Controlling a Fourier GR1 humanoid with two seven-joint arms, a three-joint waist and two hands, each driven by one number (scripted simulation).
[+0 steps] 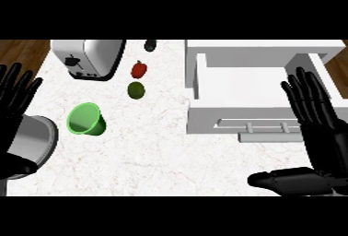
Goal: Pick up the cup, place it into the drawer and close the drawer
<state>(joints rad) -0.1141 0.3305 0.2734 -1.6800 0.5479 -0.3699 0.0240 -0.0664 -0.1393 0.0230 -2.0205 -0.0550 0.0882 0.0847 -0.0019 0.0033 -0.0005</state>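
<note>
My right robot hand is held flat over the front right corner of the white drawer, fingers straight and spread, thumb stretched out to the left below it, holding nothing. My left robot hand shows at the left edge with its fingers straight and apart, also holding nothing. The green cup stands upright on the marble worktop, just beside a round silver object and well apart from the drawer, which stands open with its handle facing me. Beyond the cup sit a green fruit, a red pepper and a toaster.
</note>
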